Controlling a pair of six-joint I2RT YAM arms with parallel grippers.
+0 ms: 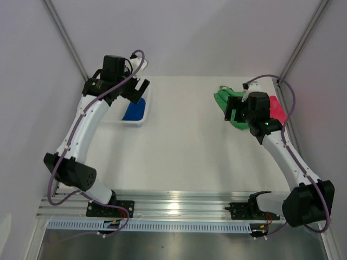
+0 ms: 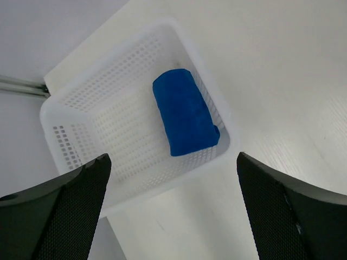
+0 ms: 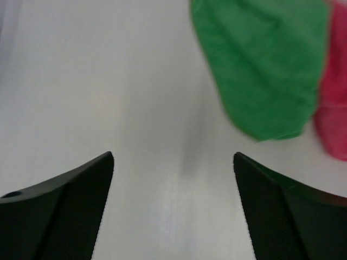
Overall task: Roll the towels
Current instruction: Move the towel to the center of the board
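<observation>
A royal blue towel [image 2: 184, 116] lies rolled up inside the white mesh basket [image 2: 70, 116], also seen from above as the blue towel [image 1: 134, 111]. My left gripper [image 2: 172, 158] hovers above the basket's near rim, open and holding nothing; in the top view the left gripper [image 1: 136, 89] is over the basket [image 1: 142, 122]. A bright green towel [image 3: 265, 65] lies loosely spread on the table with a pink-red towel [image 3: 333, 114] beside it. My right gripper [image 3: 173, 155] is open above bare table just short of the green towel [image 1: 221, 99]. The pink-red towel [image 1: 278, 111] is partly hidden by the right arm.
The basket stands at the table's far left, the two loose towels at the far right near the frame post [image 1: 303, 40]. Aluminium rails [image 1: 179, 208] with both arm bases run along the near edge.
</observation>
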